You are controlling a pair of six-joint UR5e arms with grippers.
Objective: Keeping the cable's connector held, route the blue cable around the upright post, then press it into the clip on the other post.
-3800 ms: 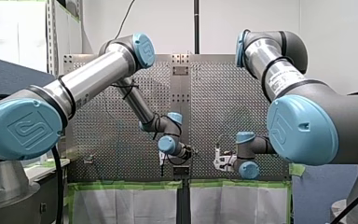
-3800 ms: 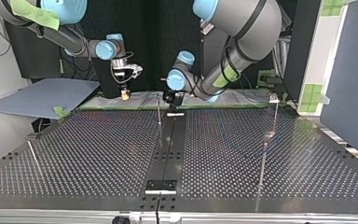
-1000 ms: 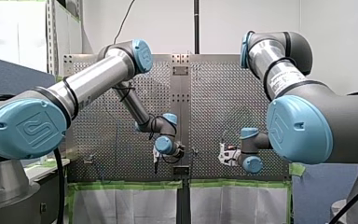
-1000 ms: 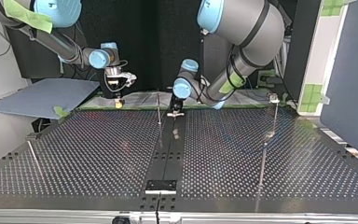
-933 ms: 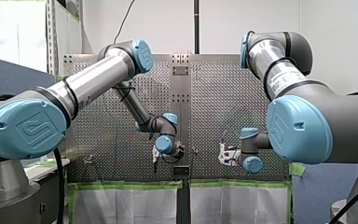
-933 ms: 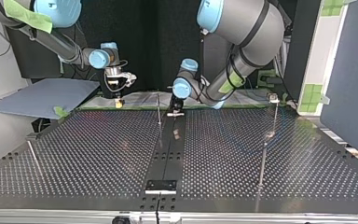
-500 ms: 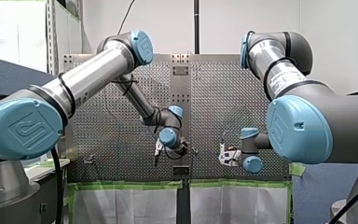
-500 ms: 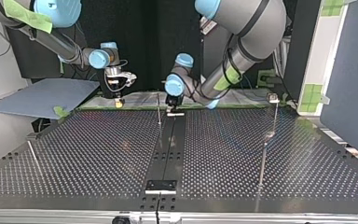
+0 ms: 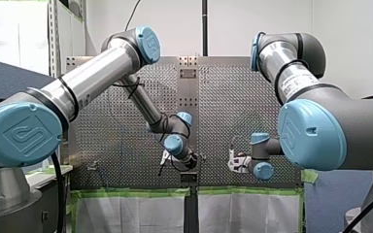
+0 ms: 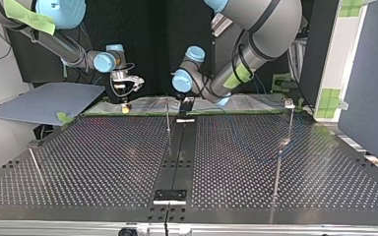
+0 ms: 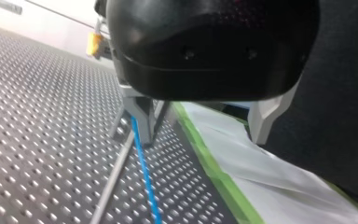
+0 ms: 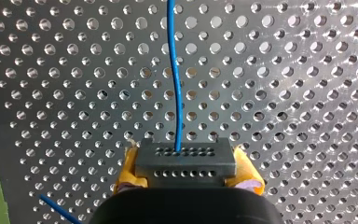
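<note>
Since a second ago my left gripper (image 11: 200,134) has moved only a little, while my right gripper (image 12: 186,173) is sitting where it was. Right one is clamping its yellow pads (image 12: 127,164) on the dark connector (image 12: 184,154), and nothing is looking loose. From the connector's face the blue cable (image 12: 176,84) is running straight ahead of the right gripper over the perforated table (image 10: 103,162), waving slightly. Left one is hanging wide open and gripping nothing. The cable is running down alongside one of its metal fingers (image 11: 144,116), touching or just beside, cannot tell which. The upright post (image 10: 168,115) is standing just beside that gripper. Cable is looking thin, light and limp with a little spring, so it is likely going to bow and drift rather than hold a line. I am judging the best hold to be a light pinch close to the post, letting the wire slide through. Connector is acting as the rigid anchor, and a hard pull is risking tugging the wire out of it. Table is looking hard and shiny, with little to snag on except the posts. Green tape (image 11: 214,172) and a white sheet (image 11: 279,182) are edging the table under the left gripper. A second post (image 10: 289,123) is standing well apart from both grippers, with open room around it.
</note>
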